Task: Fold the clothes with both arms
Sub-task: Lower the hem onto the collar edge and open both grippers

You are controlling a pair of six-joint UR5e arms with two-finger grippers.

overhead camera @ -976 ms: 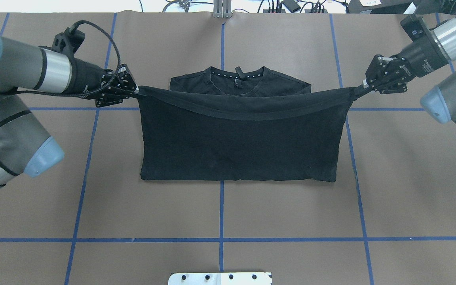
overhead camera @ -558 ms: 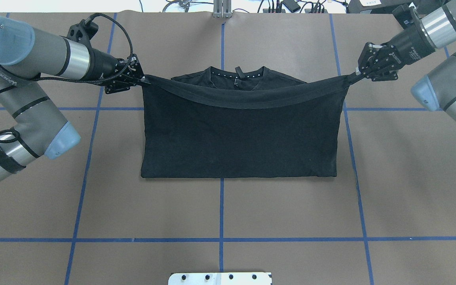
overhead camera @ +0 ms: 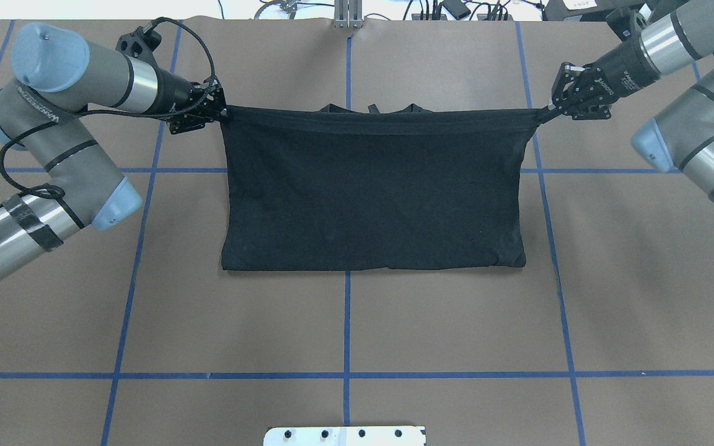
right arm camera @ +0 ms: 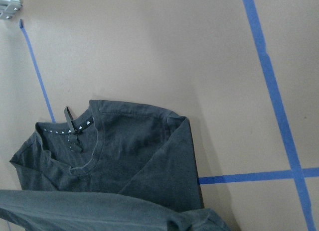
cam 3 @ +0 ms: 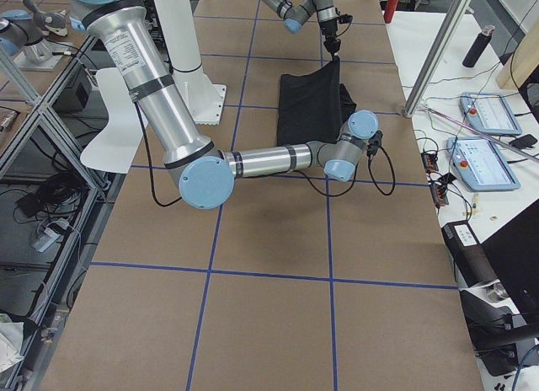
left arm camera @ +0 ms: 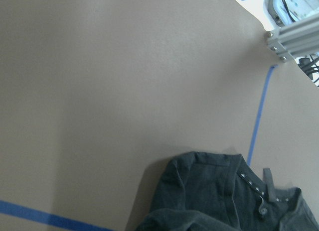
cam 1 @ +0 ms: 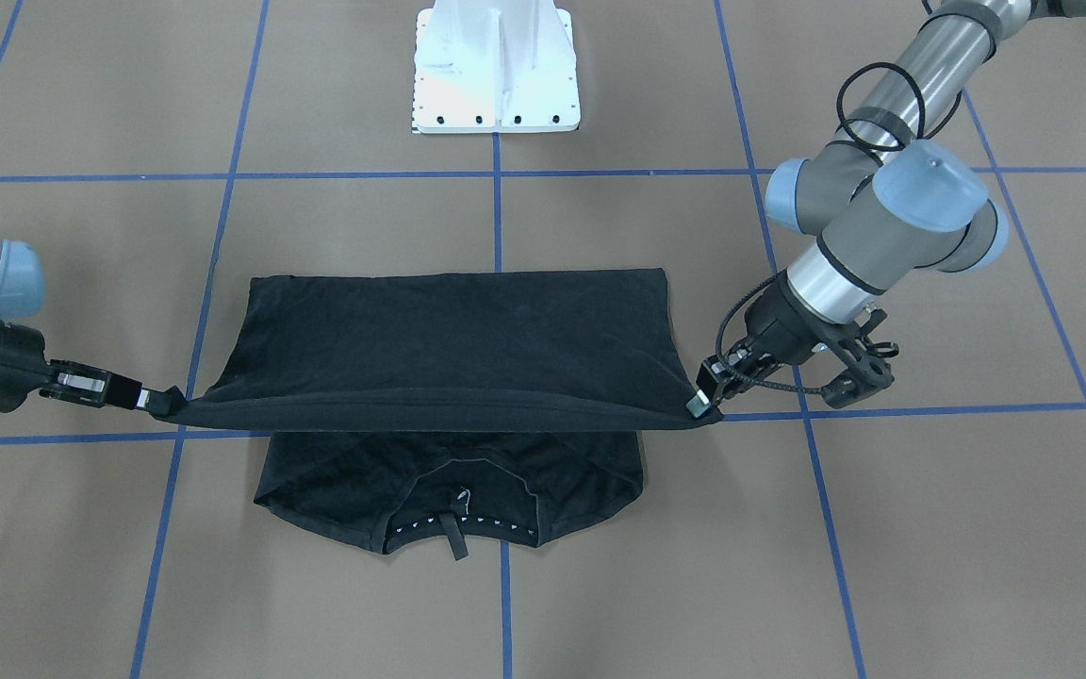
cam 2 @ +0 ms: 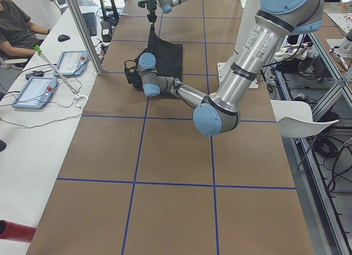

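The black T-shirt lies in the middle of the table, folded, with its fold line toward the robot. Its hem edge is lifted and stretched taut between both grippers. My left gripper is shut on the hem's left corner, and my right gripper is shut on the right corner. In the front-facing view the left gripper is at the right and the right gripper at the left. The raised hem hangs over the collar end, which rests flat on the table. The wrist views show that collar below.
The white base block stands at the robot's side of the table. Blue tape lines grid the brown surface. An aluminium post stands at the far edge. A person sits at a side desk with tablets.
Both grippers have carried the hem farther from the robot, toward the collar. The sagging hem has pulled straight and now covers nearly all of the collar end in the overhead view.
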